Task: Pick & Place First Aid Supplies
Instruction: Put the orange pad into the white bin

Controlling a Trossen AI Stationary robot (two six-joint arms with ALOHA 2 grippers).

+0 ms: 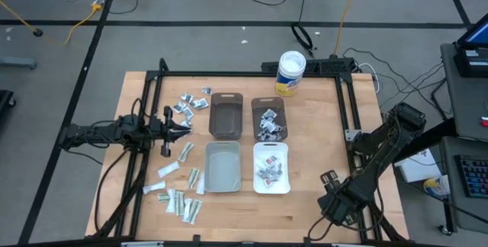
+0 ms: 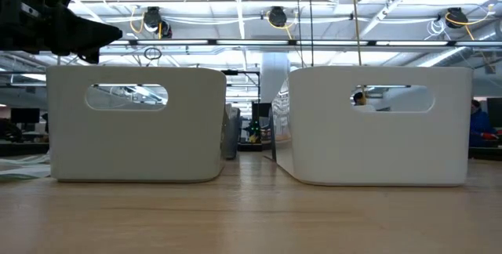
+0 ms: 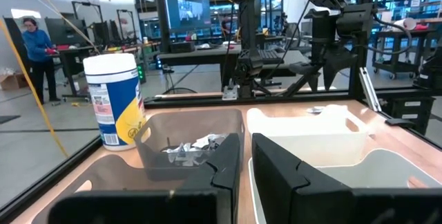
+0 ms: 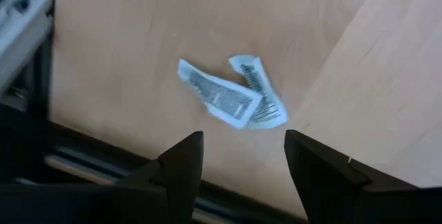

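The left arm reaches in level over the counter's (image 1: pixel 305 209) left side, its pincer (image 1: pixel 183 125) pointing toward the counter's middle, fingers (image 3: pixel 276 175) nearly closed with only a narrow gap and nothing between them. The right arm folds down at the counter's near right corner, its pincer (image 4: pixel 242 158) aimed downward, fingers spread apart and empty.
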